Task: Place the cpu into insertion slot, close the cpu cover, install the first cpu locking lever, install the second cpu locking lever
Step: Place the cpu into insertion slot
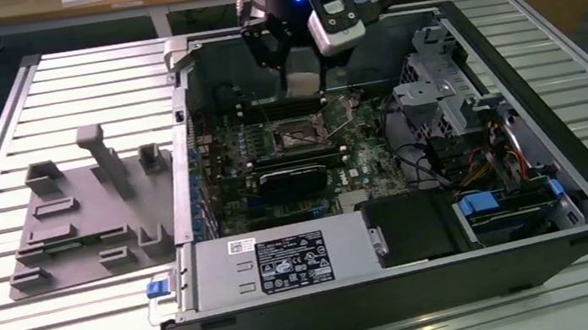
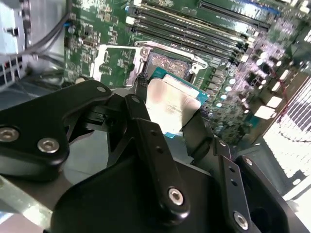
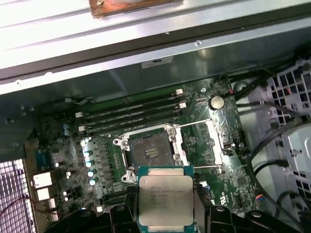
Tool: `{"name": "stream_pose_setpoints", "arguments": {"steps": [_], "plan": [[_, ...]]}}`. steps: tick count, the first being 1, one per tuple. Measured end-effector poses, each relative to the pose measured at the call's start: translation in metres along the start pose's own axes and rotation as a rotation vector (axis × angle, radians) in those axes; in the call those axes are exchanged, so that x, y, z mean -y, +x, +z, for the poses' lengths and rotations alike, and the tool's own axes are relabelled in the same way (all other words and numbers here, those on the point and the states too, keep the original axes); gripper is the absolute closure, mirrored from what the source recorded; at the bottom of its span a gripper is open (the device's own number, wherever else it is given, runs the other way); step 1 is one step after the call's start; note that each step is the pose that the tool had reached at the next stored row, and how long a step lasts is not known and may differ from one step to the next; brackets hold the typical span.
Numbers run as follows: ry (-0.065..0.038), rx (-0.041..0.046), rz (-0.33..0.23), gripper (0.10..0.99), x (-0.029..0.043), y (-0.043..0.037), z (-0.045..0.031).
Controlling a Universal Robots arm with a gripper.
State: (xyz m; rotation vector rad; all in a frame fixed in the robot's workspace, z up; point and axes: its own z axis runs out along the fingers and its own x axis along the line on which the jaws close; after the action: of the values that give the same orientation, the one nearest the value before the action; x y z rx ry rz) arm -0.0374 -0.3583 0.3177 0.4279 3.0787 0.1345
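Note:
My gripper (image 3: 165,208) is shut on the cpu (image 3: 165,200), a flat square chip with a pale silver top, held by two opposite edges between black fingers (image 2: 142,92). The cpu (image 2: 173,104) hangs a little above the green board, just beside the insertion slot (image 3: 150,151), whose dark centre lies bare. The cpu cover (image 3: 200,145), a thin silver frame, is swung open to the side of the insertion slot (image 2: 167,64). In the exterior view the gripper (image 1: 303,87) hovers over the insertion slot (image 1: 296,136) inside the open computer case.
Long memory slots (image 3: 131,114) run beside the socket. A black heatsink-like block (image 1: 296,178) lies just in front of it. Drive cages and cables (image 1: 460,126) fill the exterior view's right. A grey parts fixture (image 1: 85,218) stands on the slatted table at the exterior view's left.

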Motion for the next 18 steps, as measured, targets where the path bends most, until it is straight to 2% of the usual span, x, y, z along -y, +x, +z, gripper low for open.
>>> {"name": "stream_pose_setpoints", "arguments": {"steps": [18], "plan": [[0.006, 0.0294, 0.326, 0.549, 0.0010, 0.0002, 0.0114]]}}
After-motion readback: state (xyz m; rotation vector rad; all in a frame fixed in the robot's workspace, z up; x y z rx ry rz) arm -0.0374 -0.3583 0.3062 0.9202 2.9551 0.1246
